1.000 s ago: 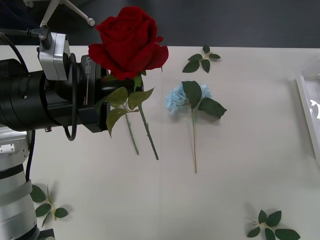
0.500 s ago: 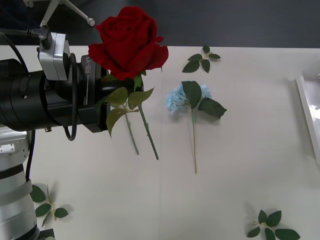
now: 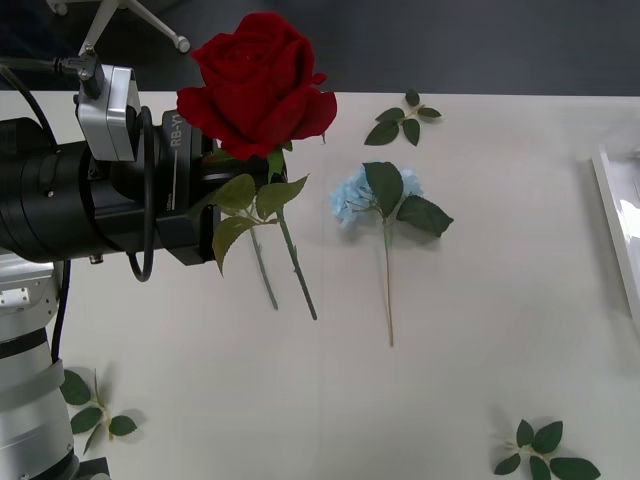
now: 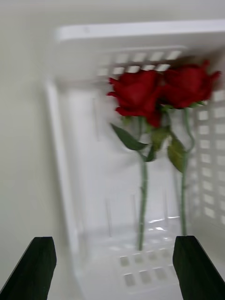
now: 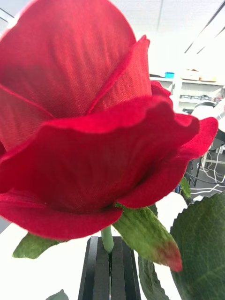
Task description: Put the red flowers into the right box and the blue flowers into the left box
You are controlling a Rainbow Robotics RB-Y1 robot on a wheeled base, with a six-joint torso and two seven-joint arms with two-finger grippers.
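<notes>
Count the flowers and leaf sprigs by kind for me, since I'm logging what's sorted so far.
Red flowers: 3, one in the left tool, two in the right box
Blue flowers: 1, on the table
Green leaf sprigs: 3
Total: 7

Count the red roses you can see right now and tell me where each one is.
3. One red rose is held up in the left gripper above the table. Two more lie side by side in the right box, below the open right gripper. Others could be out of view.
</notes>
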